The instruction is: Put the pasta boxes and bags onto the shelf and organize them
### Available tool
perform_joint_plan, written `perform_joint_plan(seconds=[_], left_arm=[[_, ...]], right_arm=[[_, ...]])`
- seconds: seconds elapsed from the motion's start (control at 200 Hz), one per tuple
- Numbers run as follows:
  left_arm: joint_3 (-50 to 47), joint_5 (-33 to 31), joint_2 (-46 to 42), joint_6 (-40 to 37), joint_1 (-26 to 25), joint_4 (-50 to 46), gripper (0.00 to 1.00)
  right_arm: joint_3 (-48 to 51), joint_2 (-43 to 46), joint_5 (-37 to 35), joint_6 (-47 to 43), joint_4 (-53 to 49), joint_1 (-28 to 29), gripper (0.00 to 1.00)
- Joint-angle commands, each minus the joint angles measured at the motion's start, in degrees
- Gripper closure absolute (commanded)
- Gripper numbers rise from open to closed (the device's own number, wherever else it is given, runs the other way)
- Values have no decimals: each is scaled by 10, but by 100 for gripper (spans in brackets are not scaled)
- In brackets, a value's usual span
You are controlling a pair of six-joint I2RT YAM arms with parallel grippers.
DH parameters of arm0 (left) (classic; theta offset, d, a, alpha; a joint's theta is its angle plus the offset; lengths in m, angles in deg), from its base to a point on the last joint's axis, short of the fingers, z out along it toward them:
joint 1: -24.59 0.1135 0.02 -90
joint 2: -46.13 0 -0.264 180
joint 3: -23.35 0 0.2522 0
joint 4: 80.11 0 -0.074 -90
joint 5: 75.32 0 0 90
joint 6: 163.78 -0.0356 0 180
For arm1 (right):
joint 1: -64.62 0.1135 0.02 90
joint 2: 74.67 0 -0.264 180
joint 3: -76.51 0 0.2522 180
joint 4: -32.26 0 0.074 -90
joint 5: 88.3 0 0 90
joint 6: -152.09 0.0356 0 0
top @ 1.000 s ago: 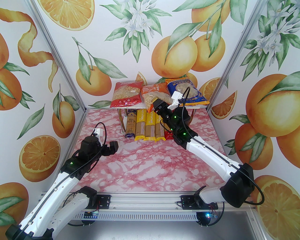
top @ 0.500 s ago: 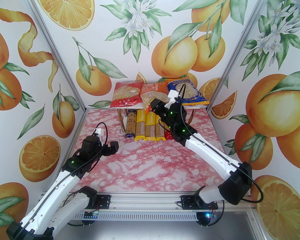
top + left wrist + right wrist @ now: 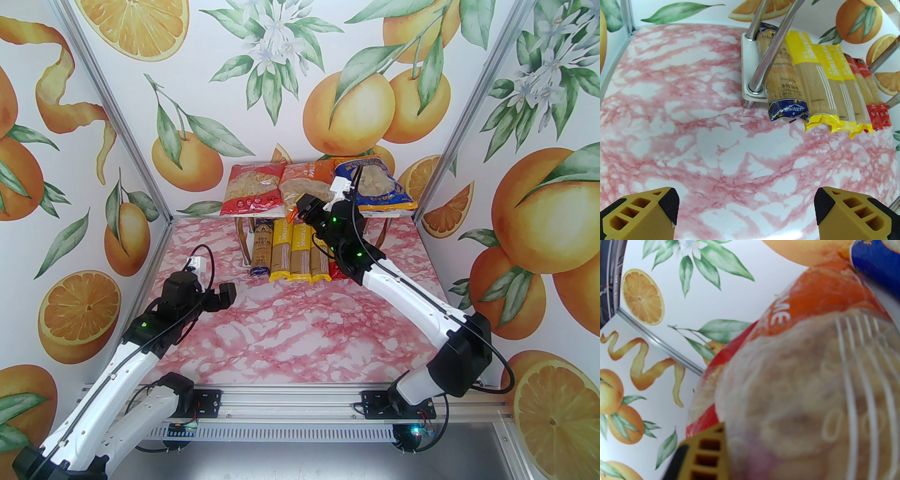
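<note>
On the top board of the shelf [image 3: 398, 214] lie a red bag [image 3: 255, 187], an orange bag [image 3: 304, 180] and a blue bag [image 3: 379, 185]. My right gripper [image 3: 297, 211] is shut on the near end of the orange bag [image 3: 811, 380], which presses close to the wrist camera beside one yellow finger [image 3: 705, 455]. Under the top board lie a dark blue-gold pack [image 3: 785, 89], three yellow packs [image 3: 825, 82] and two red packs [image 3: 869, 86]. My left gripper [image 3: 746, 211] hovers open over the bare table, left of the shelf.
Chrome legs [image 3: 771, 46] and the lower white board [image 3: 746, 70] stand at the shelf's left end. The pink marble table [image 3: 290, 337] runs free from the packs to the arm bases. Patterned walls close in on three sides.
My right gripper has moved left and back along the top board, pushing the orange bag further on, toward the red one. The left arm has barely moved.
</note>
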Motion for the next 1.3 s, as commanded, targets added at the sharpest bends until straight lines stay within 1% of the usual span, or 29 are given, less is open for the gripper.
perform_joint_plan(seconds=[0.0, 0.19, 0.29, 0.32, 0.425, 0.44, 0.475, 0.5, 0.616, 0.756, 0.851, 0.926, 0.986, 1.046, 1.121, 1.156, 1.181, 1.186, 1.191, 1.196, 1.201, 1.211, 1.221, 1.261, 1.296], left_arm=[[16, -1, -7, -9, 4, -5, 0], [17, -1, -14, -11, 5, -11, 0], [18, -1, -13, -11, 6, -13, 0], [18, -1, -12, -11, 6, -13, 0], [19, -1, -9, -9, 7, -9, 0], [20, 14, -8, -10, 7, -8, 0], [20, 18, -7, -9, 7, -7, 0], [20, 18, -7, -9, 7, -7, 0], [25, 21, -3, -11, 8, -7, 0], [28, 16, -6, -15, 8, -12, 0], [31, 16, -6, -16, 9, -13, 0], [33, 14, -7, -16, 9, -14, 0], [32, 13, -10, -16, 11, -12, 0], [32, 14, -12, -17, 13, -8, 0], [34, 19, -9, -19, 17, -6, 0], [37, 23, -7, -20, 18, -6, 0], [39, 25, -5, -20, 20, -5, 0], [39, 25, -5, -20, 20, -5, 0], [40, 25, -4, -20, 21, -6, 0], [40, 25, -4, -20, 21, -6, 0], [40, 26, -4, -20, 21, -6, 0], [40, 26, -3, -21, 21, -5, 0], [40, 26, -3, -21, 22, -5, 0], [43, 27, -1, -21, 24, -3, 0], [42, 29, 0, -21, 25, -1, 0]], right_arm=[[-6, -22, -11, 2, -20, 2, 100], [32, 12, -10, 6, -25, 1, 100], [51, 41, -1, 5, -41, 2, 78], [57, 50, 1, 5, -44, 2, 73], [75, 81, 0, 1, -61, 2, 66], [78, 85, -2, 0, -63, 2, 65], [82, 93, -4, -1, -67, 2, 64], [85, 97, -4, -4, -69, 2, 57], [91, 109, -2, -12, -92, 1, 44], [107, 127, 7, -15, -111, 0, 35], [114, 139, 17, -21, -139, 0, 33], [128, 160, 27, -31, -171, 0, 33], [149, 187, 17, -48, -207, 0, 33], [168, 217, -10, -71, -246, -2, 34], [191, 272, -74, -110, -302, -4, 41], [196, 294, -110, -127, -325, -5, 50], [197, 312, -134, -138, -340, -7, 63], [197, 312, -134, -138, -340, -7, 63], [197, 319, -142, -142, -345, -9, 68], [196, 323, -146, -144, -347, -9, 71], [196, 323, -146, -144, -347, -9, 71], [197, 332, -157, -150, -353, -11, 76], [196, 337, -164, -154, -356, -12, 79], [190, 356, -190, -173, -365, -15, 86], [174, 366, -205, -191, -373, -17, 88]])
